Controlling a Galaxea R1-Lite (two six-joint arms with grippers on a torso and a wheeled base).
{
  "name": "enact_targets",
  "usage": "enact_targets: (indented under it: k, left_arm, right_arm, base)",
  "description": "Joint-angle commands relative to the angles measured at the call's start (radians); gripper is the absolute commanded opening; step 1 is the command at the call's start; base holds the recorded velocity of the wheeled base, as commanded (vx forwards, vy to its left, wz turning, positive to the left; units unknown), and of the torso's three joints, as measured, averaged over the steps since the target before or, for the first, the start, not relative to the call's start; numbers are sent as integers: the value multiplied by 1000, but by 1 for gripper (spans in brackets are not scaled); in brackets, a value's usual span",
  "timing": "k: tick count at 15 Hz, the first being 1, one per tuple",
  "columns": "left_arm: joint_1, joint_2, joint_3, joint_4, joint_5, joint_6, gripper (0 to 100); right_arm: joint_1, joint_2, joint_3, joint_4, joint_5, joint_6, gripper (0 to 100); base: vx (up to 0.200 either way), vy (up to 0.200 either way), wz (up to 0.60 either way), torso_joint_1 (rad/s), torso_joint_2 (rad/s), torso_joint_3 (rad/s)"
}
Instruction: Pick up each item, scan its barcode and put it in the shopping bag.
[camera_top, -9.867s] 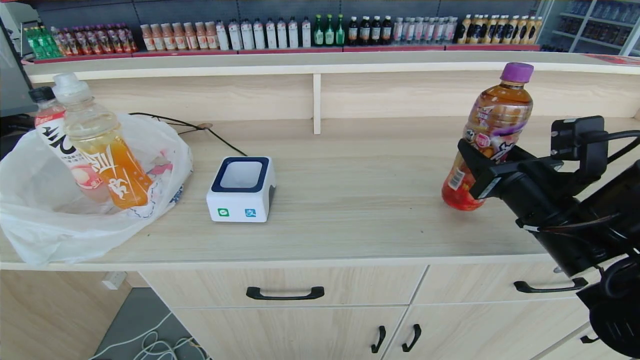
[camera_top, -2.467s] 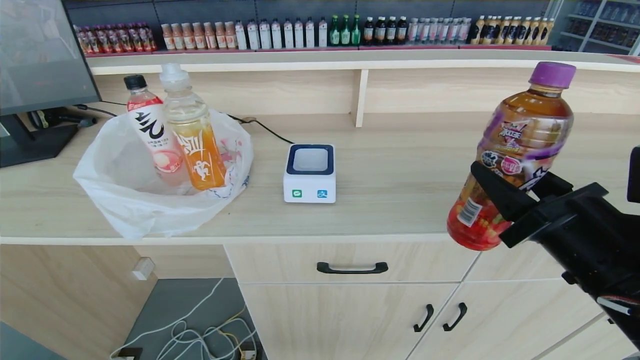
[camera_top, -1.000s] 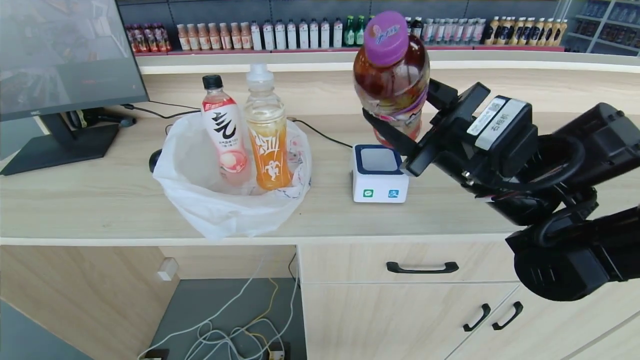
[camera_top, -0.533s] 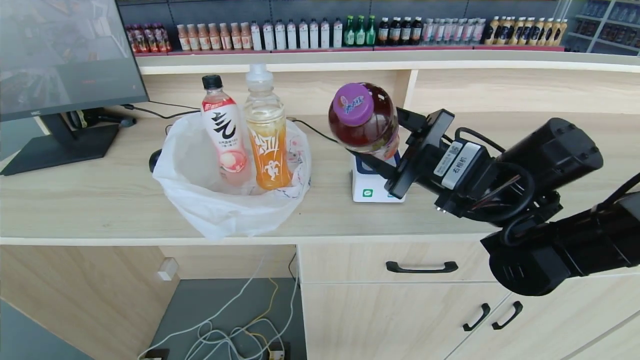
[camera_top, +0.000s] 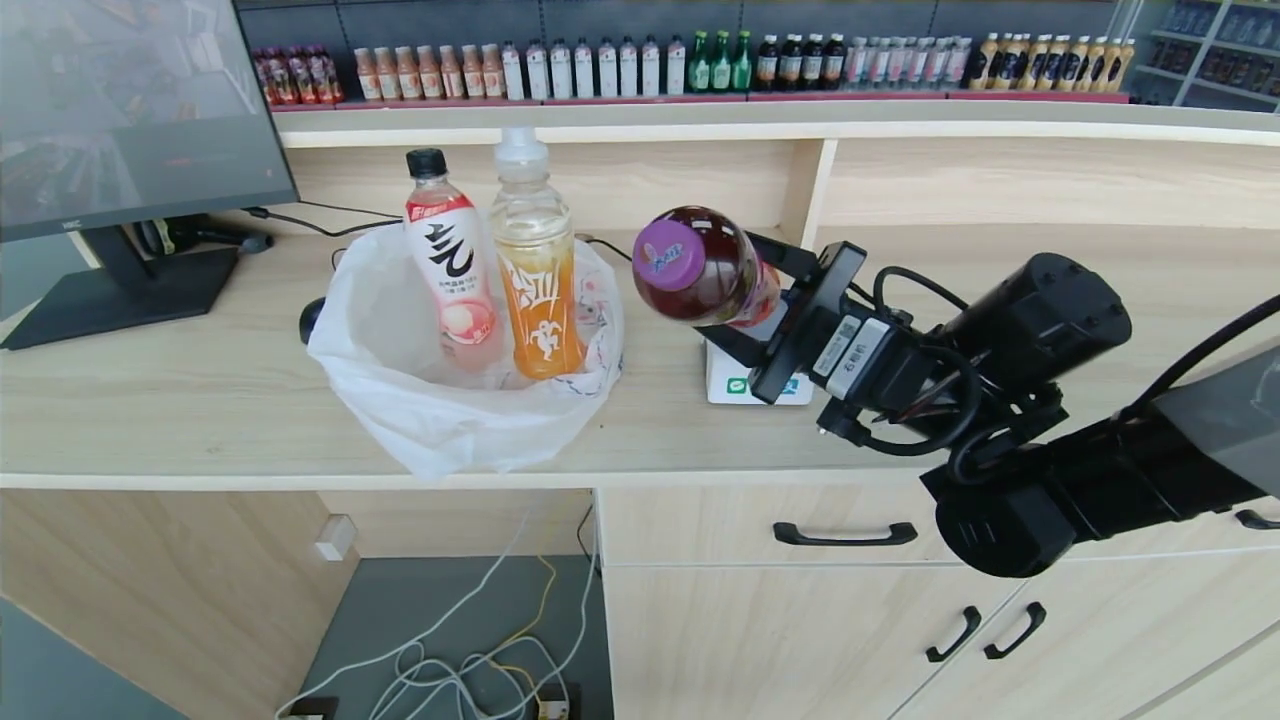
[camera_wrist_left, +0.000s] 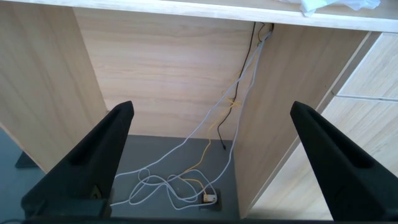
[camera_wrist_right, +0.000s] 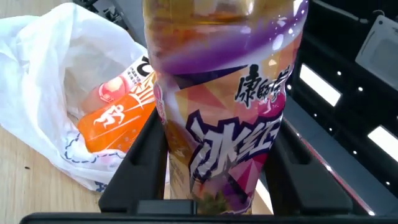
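Observation:
My right gripper (camera_top: 728, 292) is shut on a purple-capped tea bottle (camera_top: 700, 265), which lies tilted with its cap toward the head camera, just above the white scanner (camera_top: 735, 383). The bottle hides most of the scanner's window. In the right wrist view the bottle's purple label (camera_wrist_right: 233, 124) sits between the black fingers (camera_wrist_right: 134, 165). The white shopping bag (camera_top: 450, 430) lies left of the scanner with a pink-label bottle (camera_top: 448, 270) and an orange drink bottle (camera_top: 535, 290) standing in it. My left gripper (camera_wrist_left: 214, 158) hangs open below the counter edge, holding nothing.
A monitor (camera_top: 130, 110) stands on the counter at the far left, with cables behind the bag. A raised back ledge with a divider (camera_top: 805, 185) runs behind the scanner. Loose cables (camera_wrist_left: 180, 186) lie on the floor under the counter.
Over the last second my right gripper has tipped the bottle from near upright to lying over the scanner, shifting slightly left. The bag and its bottles have not moved.

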Motion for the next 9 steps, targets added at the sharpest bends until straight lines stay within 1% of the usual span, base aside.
enact_targets:
  k: [1, 4, 9]
  left_arm:
    - [0, 0, 0, 0, 0, 0, 100]
    - [0, 0, 0, 0, 0, 0, 100]
    - [0, 0, 0, 0, 0, 0, 100]
  right_arm:
    - [-15, 19, -15, -1, 4, -12, 0]
    - [-58, 33, -18, -1, 55, -52, 0]
    - [-64, 47, -40, -1, 78, -52, 0]
  base:
    - [0, 0, 0, 0, 0, 0]
    - [0, 0, 0, 0, 0, 0]
    - [0, 0, 0, 0, 0, 0]
